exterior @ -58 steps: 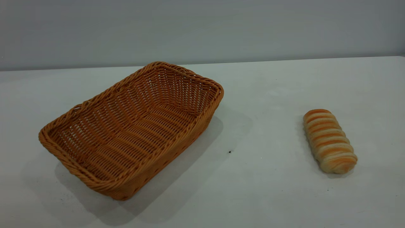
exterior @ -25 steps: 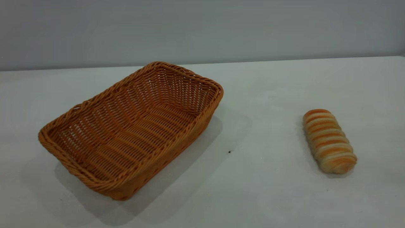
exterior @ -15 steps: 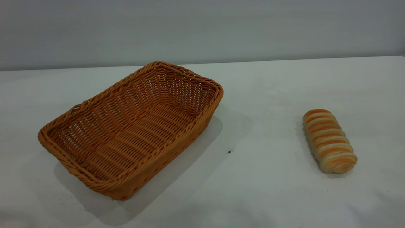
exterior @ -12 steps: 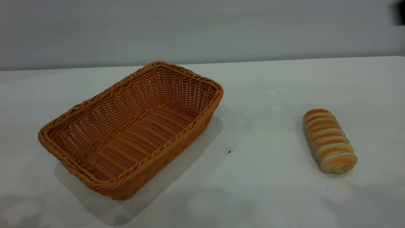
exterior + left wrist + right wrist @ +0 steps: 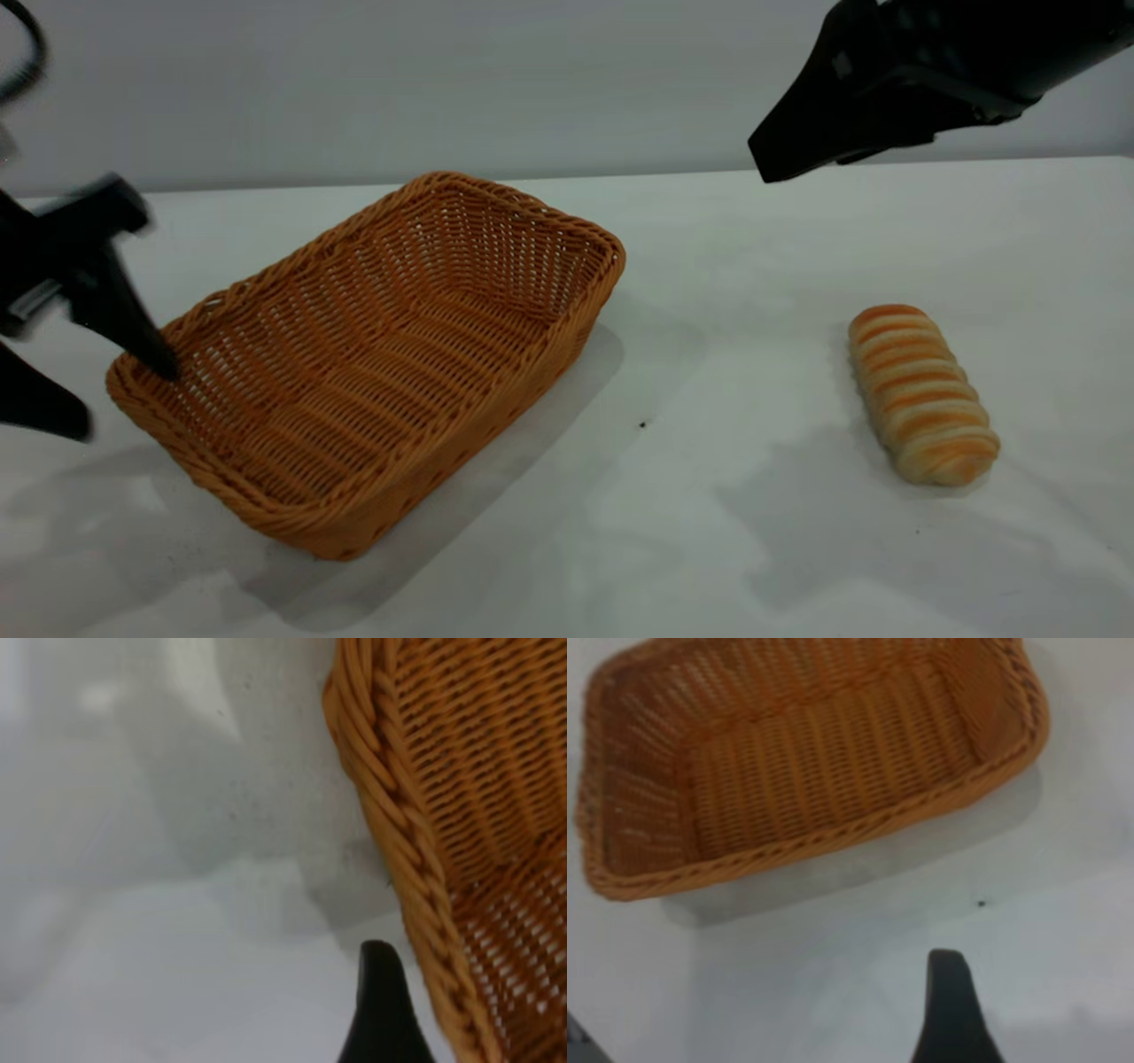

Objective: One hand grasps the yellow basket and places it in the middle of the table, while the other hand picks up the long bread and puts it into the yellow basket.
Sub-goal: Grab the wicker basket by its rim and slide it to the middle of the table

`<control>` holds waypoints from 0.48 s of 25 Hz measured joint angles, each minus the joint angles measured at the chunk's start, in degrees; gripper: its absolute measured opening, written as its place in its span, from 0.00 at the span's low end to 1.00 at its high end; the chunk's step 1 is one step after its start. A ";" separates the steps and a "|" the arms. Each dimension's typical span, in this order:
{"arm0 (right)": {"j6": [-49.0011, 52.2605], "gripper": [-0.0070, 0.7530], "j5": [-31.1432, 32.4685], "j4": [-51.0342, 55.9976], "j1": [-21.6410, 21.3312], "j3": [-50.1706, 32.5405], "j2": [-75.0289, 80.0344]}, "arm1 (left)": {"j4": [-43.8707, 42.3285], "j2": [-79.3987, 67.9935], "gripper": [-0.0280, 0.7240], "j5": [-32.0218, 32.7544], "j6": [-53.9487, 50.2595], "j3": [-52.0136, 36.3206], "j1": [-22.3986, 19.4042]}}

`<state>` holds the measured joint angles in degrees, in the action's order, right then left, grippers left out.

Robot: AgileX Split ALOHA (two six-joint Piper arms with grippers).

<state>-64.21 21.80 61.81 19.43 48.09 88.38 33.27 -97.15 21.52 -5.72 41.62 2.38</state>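
Observation:
The yellow basket (image 5: 523, 208) lies empty on the white table (image 5: 726, 266), left of the middle. My left gripper (image 5: 126, 400) is open at the basket's near-left corner, one finger inside the rim and one outside it. In the left wrist view one finger (image 5: 381, 1010) stands just outside the braided rim (image 5: 399, 833). The long bread (image 5: 921, 394) lies on the table at the right. My right gripper (image 5: 762, 164) is open and empty, high above the table, up and to the left of the bread. Its wrist view shows one finger (image 5: 948, 1010) and the basket (image 5: 815, 762) below.
A small dark speck (image 5: 643, 425) sits on the table between basket and bread. A grey wall (image 5: 567, 80) runs behind the table's far edge.
Both arms have come into view. The left gripper has come down onto the basket's left corner, and the right gripper has come in from the upper right. Basket and bread have not moved.

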 joint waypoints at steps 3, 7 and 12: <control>-0.89 0.74 -0.21 0.65 0.00 0.02 0.12 | 3.44 -4.05 0.78 -2.70 -0.07 0.10 2.38; -1.08 0.74 -0.91 0.82 0.00 0.02 0.12 | 5.12 -6.86 0.78 -4.52 -0.43 0.39 3.65; -1.08 0.74 -1.35 0.95 0.00 0.02 0.12 | 8.09 -12.35 0.78 -12.49 -4.02 0.58 5.87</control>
<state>-65.29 20.45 62.76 19.43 48.11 88.50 41.35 -109.51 9.04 -9.74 42.20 8.26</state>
